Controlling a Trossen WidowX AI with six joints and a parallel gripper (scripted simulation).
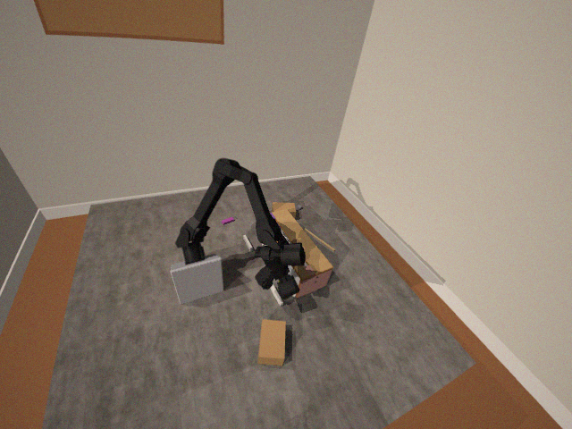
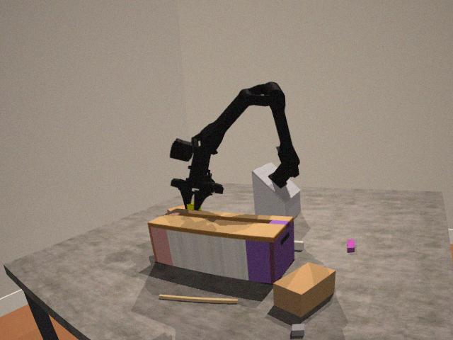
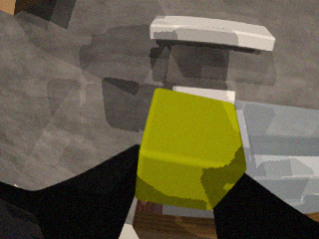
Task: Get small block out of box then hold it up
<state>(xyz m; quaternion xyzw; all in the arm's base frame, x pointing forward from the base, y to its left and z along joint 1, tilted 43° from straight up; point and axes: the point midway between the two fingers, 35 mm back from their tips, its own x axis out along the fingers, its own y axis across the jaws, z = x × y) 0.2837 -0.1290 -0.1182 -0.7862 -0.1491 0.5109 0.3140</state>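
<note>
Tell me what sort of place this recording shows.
Probably a bare test room: plain walls, a grey table with one arm, its claw shut on a yellow block, beside a clear-fronted box.

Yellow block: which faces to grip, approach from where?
Grip the yellow block on its two opposite flat side faces, coming from above. The wrist view shows the gripper already shut on it that way, one of the fingers on each side, top face exposed.
</note>
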